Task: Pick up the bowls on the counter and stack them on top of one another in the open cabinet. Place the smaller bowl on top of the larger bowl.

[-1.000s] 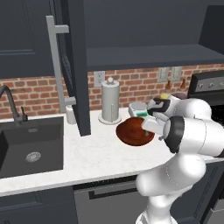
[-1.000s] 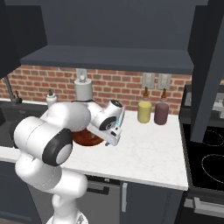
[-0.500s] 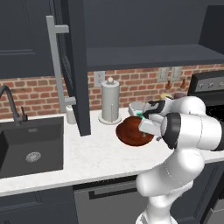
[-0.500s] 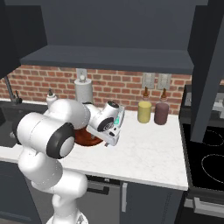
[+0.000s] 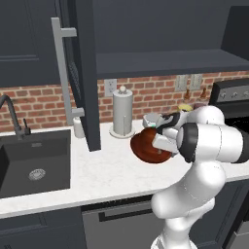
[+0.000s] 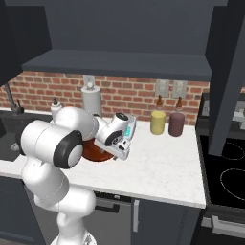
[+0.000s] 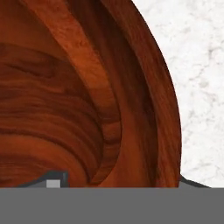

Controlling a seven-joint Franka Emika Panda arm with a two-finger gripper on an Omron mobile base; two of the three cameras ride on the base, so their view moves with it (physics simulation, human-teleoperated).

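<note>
Sitting on the surface around the middle of its depth, just beside the paper towel holder, the larger bowl has the end effector straddling its rim, one fingertip inside, one outside; whether it grips yet is unclear.

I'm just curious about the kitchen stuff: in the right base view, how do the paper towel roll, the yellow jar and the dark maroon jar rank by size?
1. Paper towel roll, tallest and widest.
2. Yellow jar and maroon jar: they look alike; I won't rank them.
</note>
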